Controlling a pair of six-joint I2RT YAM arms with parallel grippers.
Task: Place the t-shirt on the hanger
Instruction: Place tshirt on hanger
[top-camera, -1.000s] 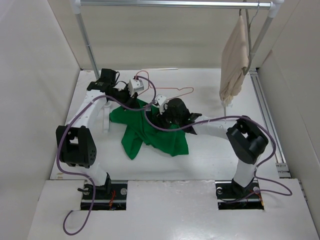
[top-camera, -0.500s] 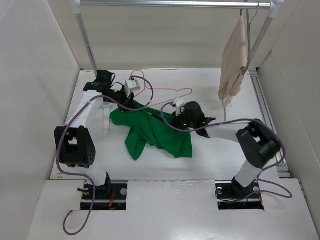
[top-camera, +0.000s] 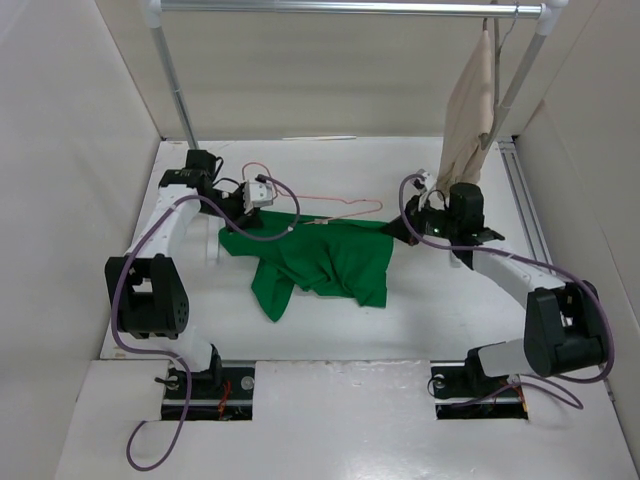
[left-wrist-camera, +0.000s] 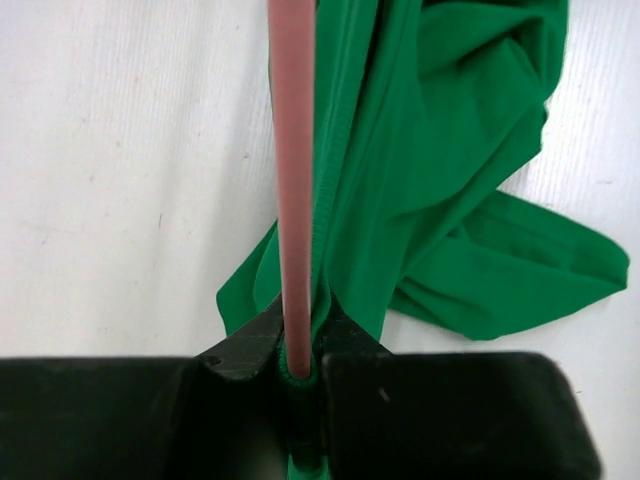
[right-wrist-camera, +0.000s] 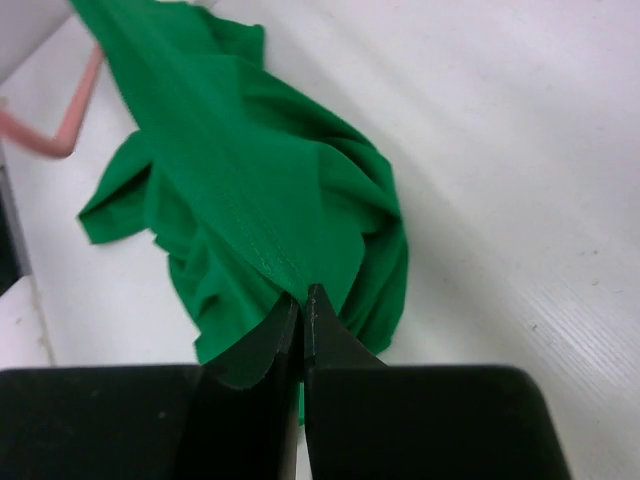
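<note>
Right gripper (right-wrist-camera: 302, 296) swung rightward, clamped shut on t-shirt (top-camera: 330, 258) hem; left gripper (left-wrist-camera: 300, 322) pinching hanger (left-wrist-camera: 292, 150).

Green t-shirt (top-camera: 320, 255), perhaps hanger (top-camera: 340, 201), held over table (top-camera: 450, 310)

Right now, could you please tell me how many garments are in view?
2. The green t-shirt is held stretched between the two grippers; the beige garment hangs from the rail at the back right. No others show.

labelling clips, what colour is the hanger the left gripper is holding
Pink, salmon-toned; the hanger shows best in the left wrist view, clamped in the left gripper.
</note>
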